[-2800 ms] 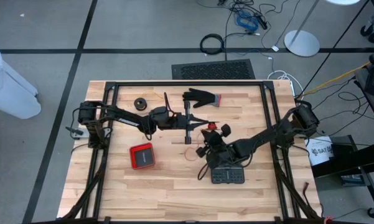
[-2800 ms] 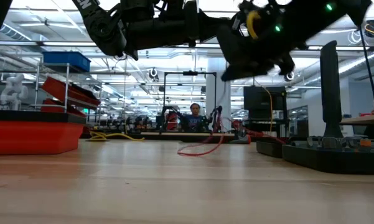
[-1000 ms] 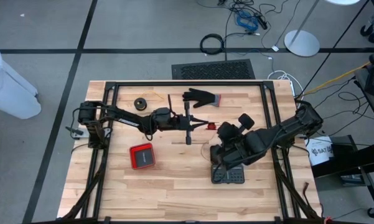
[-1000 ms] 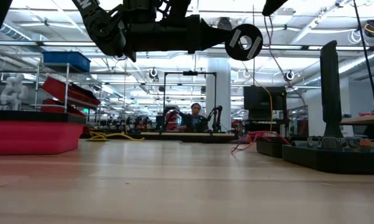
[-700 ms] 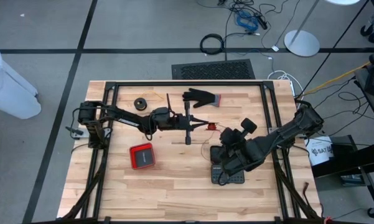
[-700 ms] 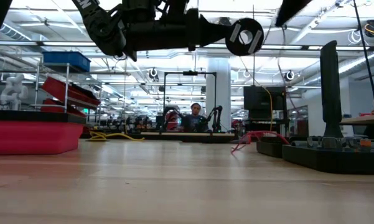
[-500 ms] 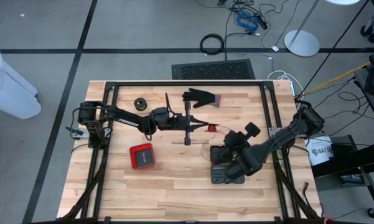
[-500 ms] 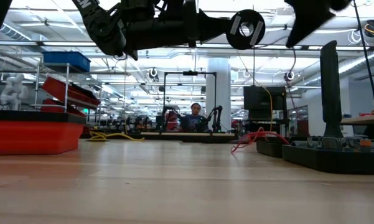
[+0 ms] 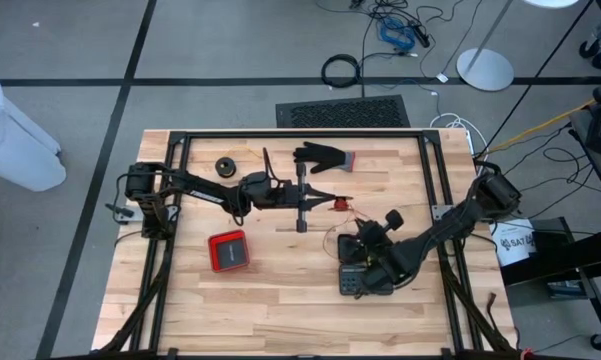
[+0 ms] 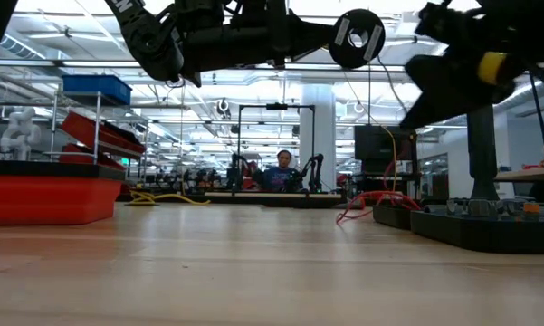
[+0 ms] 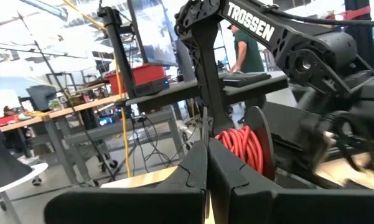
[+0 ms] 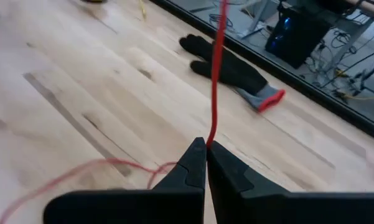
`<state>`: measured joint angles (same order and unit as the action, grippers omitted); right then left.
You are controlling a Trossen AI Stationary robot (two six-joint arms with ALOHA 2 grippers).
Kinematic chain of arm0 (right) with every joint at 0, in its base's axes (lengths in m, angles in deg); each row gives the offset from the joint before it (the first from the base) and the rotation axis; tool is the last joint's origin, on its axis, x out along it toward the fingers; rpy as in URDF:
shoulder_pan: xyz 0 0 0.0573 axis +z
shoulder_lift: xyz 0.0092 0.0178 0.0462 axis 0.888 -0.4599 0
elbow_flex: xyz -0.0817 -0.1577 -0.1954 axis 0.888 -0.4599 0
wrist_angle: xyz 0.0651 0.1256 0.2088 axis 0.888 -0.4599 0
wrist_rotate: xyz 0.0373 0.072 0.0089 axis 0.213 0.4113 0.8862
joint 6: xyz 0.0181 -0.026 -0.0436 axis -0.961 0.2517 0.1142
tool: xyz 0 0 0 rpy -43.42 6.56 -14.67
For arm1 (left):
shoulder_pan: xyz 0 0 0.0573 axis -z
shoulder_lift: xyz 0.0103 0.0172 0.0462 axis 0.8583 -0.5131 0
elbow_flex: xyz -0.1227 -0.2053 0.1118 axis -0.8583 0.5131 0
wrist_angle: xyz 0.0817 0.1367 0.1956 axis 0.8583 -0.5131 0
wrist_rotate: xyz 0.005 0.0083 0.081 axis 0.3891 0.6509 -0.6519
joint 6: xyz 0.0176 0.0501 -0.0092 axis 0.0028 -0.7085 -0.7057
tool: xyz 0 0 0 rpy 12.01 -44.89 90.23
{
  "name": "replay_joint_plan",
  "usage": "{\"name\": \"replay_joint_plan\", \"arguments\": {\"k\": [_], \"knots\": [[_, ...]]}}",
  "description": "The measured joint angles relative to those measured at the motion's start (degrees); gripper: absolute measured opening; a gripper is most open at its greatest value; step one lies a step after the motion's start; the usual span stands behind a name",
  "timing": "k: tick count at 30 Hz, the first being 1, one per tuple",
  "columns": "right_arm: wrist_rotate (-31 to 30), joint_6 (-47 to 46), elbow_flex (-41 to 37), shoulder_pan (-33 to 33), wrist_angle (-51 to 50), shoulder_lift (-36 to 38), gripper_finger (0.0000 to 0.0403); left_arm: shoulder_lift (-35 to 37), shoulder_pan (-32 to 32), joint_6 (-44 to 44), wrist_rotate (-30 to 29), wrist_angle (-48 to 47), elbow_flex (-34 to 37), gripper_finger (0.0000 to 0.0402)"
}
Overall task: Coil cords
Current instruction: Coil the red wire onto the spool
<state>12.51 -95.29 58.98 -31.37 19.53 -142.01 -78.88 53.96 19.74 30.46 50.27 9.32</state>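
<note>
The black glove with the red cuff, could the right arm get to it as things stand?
Probably not freely. The right gripper is shut on the red cord, and the left gripper, holding the spool, sits between it and the glove.

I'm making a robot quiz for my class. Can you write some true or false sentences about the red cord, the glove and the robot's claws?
1. The right gripper is pinching the thin red cord. True.
2. The black glove sits inside the red box. False: it lies flat on the wooden table, near the far edge, well away from the box.
3. The left gripper has its fingers wide open. False: they are shut together.
4. A spool wound with red cord sits just ahead of the left gripper. True.
5. Loose red cord trails across the table by the right gripper. True.
6. The glove's cuff is blue. False: it is red.
</note>
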Motion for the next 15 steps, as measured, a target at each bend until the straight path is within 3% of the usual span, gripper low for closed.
{"name": "replay_joint_plan", "arguments": {"k": [9,15], "knots": [[-1.58,29.21,0.0,-7.15,30.68,0.0,0.0,0.02,0.04,-1.53,-3.67,-0.62,0.0,0.0],[-2.52,39.96,0.0,-9.0,43.6,0.0,0.0,0.02,0.04,-4.67,-7.54,-2.63,0.0,0.0]]}}
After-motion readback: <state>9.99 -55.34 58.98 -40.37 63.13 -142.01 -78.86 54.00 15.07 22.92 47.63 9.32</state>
